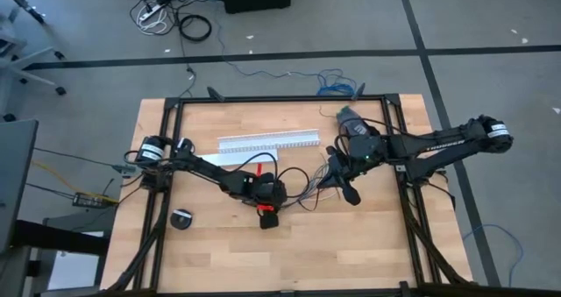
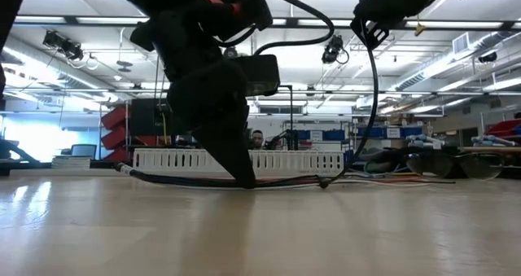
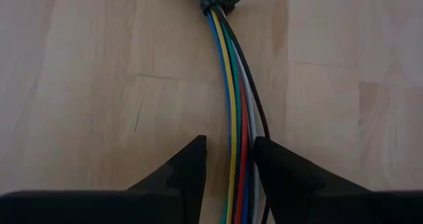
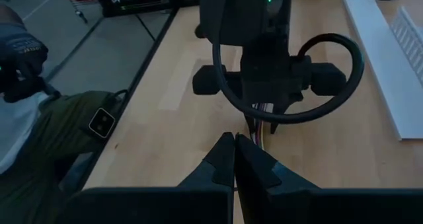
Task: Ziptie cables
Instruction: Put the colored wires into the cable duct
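Note:
The cables are a bunch of thin blue, yellow, green, red, grey and black wires lying along the table. The black ziptie is wrapped round them farther along. My left gripper points straight down and is part open around the bunch. My right gripper hovers to the table's right of it, fingers shut. A thin black strand hangs from between them. My left gripper has the cable bunch between its two fingers, a short way along from the ziptie. It comes from above, pointing down, fingers across the wires. The bunch lies on the table on both sides of the gripper.
A long white slotted channel lies toward the far edge behind the cables. A small black round object sits near the left arm's base. A person's gloved hand and green-clad leg show beside the table edge.

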